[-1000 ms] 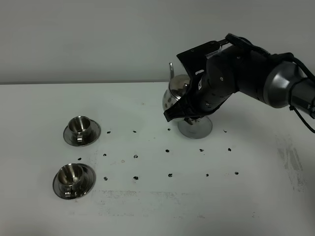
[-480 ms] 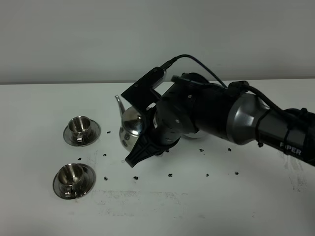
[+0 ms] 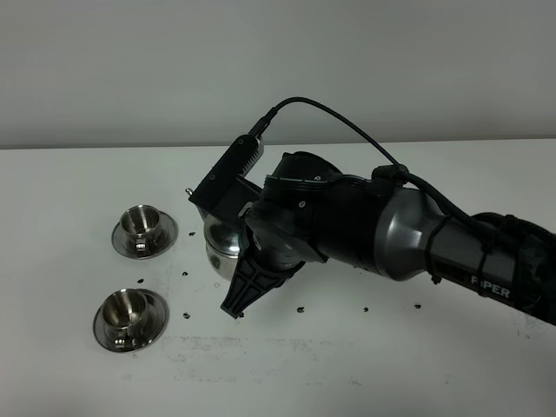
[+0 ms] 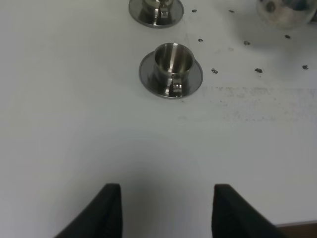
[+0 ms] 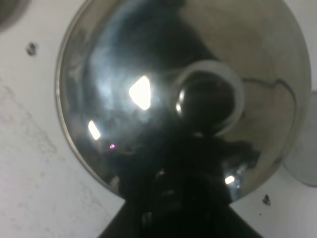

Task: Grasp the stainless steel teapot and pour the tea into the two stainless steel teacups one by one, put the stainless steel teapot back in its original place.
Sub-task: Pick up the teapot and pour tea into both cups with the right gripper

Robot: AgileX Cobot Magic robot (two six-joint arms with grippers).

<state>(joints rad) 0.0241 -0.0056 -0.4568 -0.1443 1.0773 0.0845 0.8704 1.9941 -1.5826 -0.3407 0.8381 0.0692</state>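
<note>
The stainless steel teapot (image 3: 219,241) is in my right gripper (image 3: 246,276), which is shut on its handle and has reached across to the left half of the table. The spout (image 3: 189,192) points toward the two stainless steel teacups. The far teacup (image 3: 142,228) and the near teacup (image 3: 128,316) stand on their saucers left of the pot. The right wrist view is filled by the pot's lid and knob (image 5: 207,97). The coaster is hidden behind the right arm. My left gripper (image 4: 166,210) is open and empty, short of the near teacup (image 4: 171,68).
Small black marks (image 3: 300,308) dot the white table (image 3: 365,373). The right arm's bulky black body (image 3: 365,226) spans the table's middle. The left wrist view also shows the far teacup (image 4: 156,9) and part of the teapot (image 4: 286,13).
The right arm has carried the teapot from the coaster at centre right leftward toward the cups, and lower. The arm now covers the coaster. The cups have not moved.
</note>
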